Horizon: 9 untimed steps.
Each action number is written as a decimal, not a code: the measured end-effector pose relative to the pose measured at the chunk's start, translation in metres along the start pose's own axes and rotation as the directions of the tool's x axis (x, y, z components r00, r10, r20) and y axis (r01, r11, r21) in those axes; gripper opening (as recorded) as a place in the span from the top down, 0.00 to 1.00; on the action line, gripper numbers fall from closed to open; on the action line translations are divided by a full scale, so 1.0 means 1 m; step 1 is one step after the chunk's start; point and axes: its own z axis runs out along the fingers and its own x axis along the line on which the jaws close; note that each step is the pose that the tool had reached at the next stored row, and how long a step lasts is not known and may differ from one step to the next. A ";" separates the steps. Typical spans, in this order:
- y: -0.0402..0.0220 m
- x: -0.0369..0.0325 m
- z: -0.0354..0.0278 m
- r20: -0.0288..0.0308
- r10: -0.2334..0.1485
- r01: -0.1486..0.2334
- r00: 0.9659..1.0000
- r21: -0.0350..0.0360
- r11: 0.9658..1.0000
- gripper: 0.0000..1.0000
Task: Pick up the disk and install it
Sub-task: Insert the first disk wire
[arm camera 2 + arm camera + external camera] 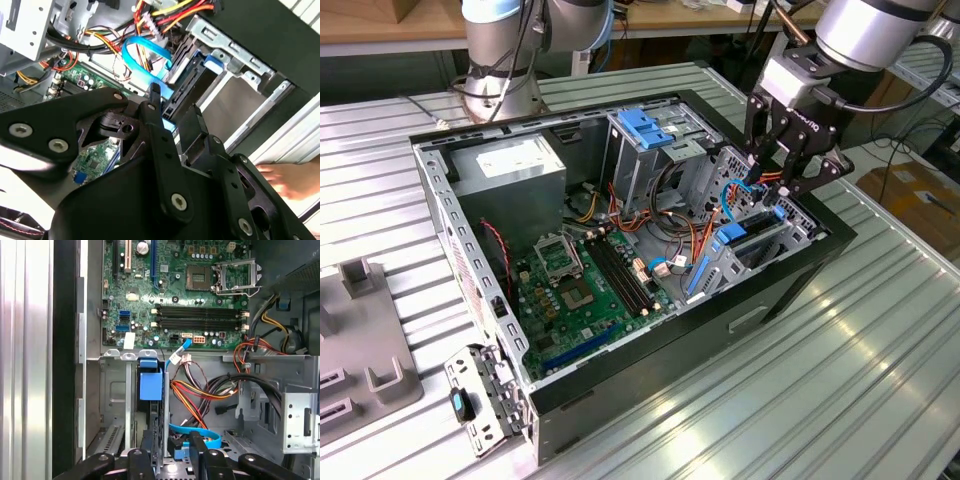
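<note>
At the upper right of the exterior view the gripper (772, 190) hangs over the drive bay (775, 235) at the right end of the open case (790, 275), its fingers part open at the disk (757, 235), which stands on edge partly inside that bay. A looped blue cable (728, 200) curls just beside the gripper, and orange and yellow wires (650, 215) crowd the space between the bay and the motherboard (580, 290). Farther left in that view sit the power supply (510, 165), a blue caddy (645, 125) on the upper cage, a loose bracket (480, 400) by the case's near corner, grey fixtures (360, 340) and a 2nd arm's base (505, 50), all on the ribbed bench (880, 340). The first wrist view looks along the disk (151, 385), so its blue rail and thin metal edge run from the gripper (172, 460) toward the motherboard (175, 295), with the wires (200, 390) and blue cable (200, 435) close alongside. The second wrist view adds a hand (292, 180) resting outside the case, and shows the gripper (172, 107) straddling the disk (187, 87) at the bay (235, 55) mouth, the cable (137, 50) arching just behind. The disk's broad faces are hidden by the bay walls, and how deep it sits cannot be told.
</note>
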 end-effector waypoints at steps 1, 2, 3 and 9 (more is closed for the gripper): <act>-0.0022 -0.0004 0.0002 0.000 0.000 0.000 1.000 0.000 1.000 0.58; -0.0045 -0.0008 0.0010 0.000 -0.001 0.001 1.000 0.000 1.000 0.58; -0.0066 -0.0013 0.0026 0.000 -0.001 0.001 1.000 0.000 1.000 0.58; -0.0076 -0.0022 0.0120 -0.001 -0.006 0.006 1.000 0.000 1.000 0.58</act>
